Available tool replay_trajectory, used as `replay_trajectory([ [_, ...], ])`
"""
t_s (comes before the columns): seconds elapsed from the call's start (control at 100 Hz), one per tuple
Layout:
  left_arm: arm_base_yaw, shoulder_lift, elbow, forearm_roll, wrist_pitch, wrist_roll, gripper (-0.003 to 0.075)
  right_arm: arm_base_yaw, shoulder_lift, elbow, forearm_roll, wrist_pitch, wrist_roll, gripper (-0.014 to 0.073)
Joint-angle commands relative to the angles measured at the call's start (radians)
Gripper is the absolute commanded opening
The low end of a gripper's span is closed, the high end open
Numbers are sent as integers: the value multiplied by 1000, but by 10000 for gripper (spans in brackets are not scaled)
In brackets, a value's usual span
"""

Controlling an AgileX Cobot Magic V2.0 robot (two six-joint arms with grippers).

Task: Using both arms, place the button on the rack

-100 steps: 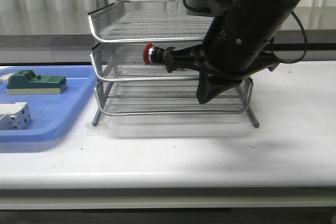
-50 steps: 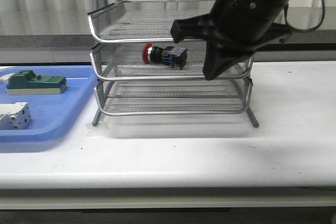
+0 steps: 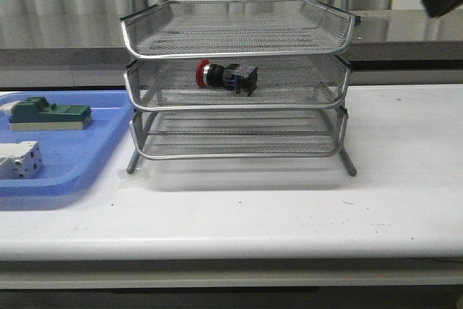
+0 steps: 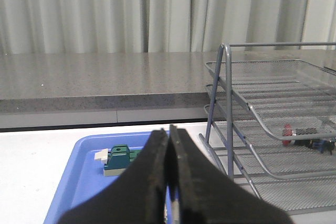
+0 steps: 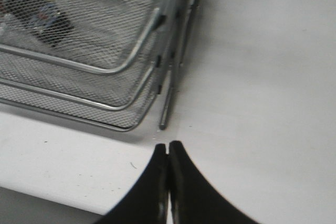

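Since the button (image 3: 226, 77) already sits in the rack's (image 3: 239, 54) middle tier | both jaws clenched, empty | looks basically done

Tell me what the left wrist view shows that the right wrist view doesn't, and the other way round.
Only the left wrist view shows the blue tray with the green block, the grey counter and the curtains, behind the shut left gripper. Only the right wrist view shows the bare white table beside the rack's leg, past the shut right gripper. Both show the rack with the button lying in its middle tier.
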Motion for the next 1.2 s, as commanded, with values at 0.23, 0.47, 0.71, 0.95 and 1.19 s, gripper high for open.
replay_trajectory([
  [0.23,1,9,-26,-13,-66,-7,-20,-155,-373,195,-39,-50,-1,-99],
  [0.47,1,9,-26,-13,-66,-7,-20,-215,-663,344,-39,-57,-1,-99],
  [0.71,1,9,-26,-13,-66,-7,-20,-221,-844,427,-40,-47,-1,-99],
  [0.95,1,9,-26,-13,-66,-7,-20,-221,-858,430,-40,-14,-1,-99],
  [1.19,1,9,-26,-13,-66,-7,-20,-221,-858,430,-40,-14,-1,-99],
])
